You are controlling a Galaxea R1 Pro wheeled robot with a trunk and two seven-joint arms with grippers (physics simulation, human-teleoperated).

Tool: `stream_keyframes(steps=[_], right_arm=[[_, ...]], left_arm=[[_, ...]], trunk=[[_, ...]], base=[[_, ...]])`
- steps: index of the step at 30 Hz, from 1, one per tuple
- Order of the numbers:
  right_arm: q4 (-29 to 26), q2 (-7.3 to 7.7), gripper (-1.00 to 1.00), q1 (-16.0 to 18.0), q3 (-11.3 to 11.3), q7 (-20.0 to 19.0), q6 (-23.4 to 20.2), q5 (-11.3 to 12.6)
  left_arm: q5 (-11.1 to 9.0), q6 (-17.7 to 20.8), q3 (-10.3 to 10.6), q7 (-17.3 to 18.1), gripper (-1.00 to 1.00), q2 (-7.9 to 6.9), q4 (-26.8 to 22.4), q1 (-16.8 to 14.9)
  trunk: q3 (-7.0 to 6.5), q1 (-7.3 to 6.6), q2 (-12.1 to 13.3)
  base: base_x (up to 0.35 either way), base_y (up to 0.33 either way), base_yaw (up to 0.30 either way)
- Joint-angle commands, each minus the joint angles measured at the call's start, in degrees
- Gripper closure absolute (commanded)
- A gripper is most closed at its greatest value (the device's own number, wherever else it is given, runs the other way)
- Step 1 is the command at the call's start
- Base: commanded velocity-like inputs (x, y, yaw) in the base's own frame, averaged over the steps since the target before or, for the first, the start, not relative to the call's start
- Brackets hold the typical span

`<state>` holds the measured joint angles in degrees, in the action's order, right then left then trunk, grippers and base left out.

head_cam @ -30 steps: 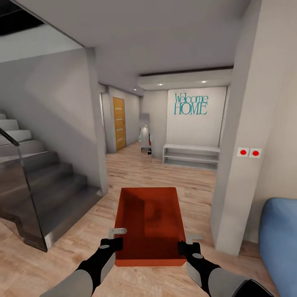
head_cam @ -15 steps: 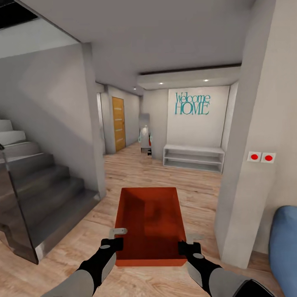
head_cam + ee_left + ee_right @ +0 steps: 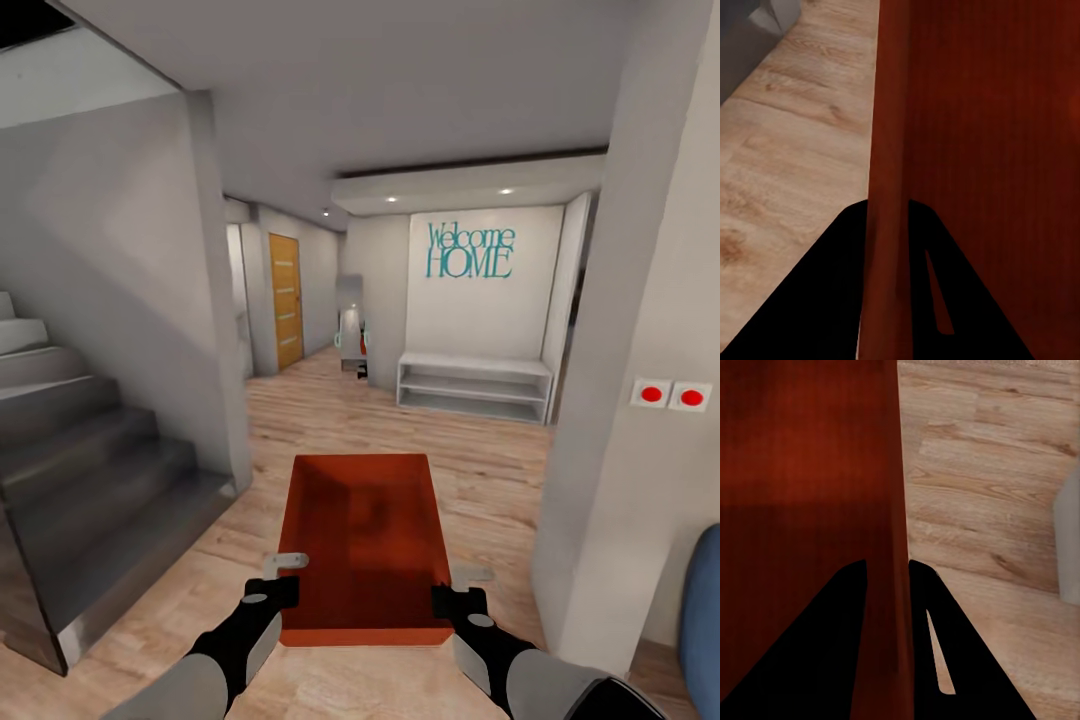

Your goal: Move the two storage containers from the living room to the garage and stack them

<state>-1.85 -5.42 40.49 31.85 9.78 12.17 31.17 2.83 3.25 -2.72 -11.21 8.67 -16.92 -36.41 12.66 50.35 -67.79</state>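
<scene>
Wood-plank hallway [image 3: 400, 440], staircase [image 3: 90, 450] left, wooden door [image 3: 287, 300] ahead. Item: orange-red container [image 3: 365, 530], carried level between both arms. Left gripper [image 3: 283, 590] and right gripper [image 3: 448, 597] each clamped over a side wall, likely balancing transit.

head: high, facing forward and down a hallway over the container [image 3: 362, 540] | left wrist: very near, along its wall [image 3: 889, 150] | right wrist: very near, opposite wall [image 3: 889, 510] | shared: container, wood floor [image 3: 480, 470]
</scene>
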Motion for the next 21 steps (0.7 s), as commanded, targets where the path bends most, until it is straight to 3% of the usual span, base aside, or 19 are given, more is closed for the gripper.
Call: stream_keyframes(steps=[1, 21], right_arm=[[-0.24, 0.23, 1.00, 0.02, -0.65, -0.38, 0.48, -0.49], [-0.25, 0.23, 1.00, 0.02, -0.65, -0.38, 0.48, -0.49]], left_arm=[[-2.57, 0.35, -3.25, 0.05, 1.00, -1.29, 0.01, -0.06], [-2.57, 0.35, -3.25, 0.05, 1.00, -1.37, 0.04, -0.06]], trunk=[[0.07, 0.04, -0.05], [0.07, 0.04, -0.05]], base=[[0.322, 0.000, 0.000], [0.322, 0.000, 0.000]])
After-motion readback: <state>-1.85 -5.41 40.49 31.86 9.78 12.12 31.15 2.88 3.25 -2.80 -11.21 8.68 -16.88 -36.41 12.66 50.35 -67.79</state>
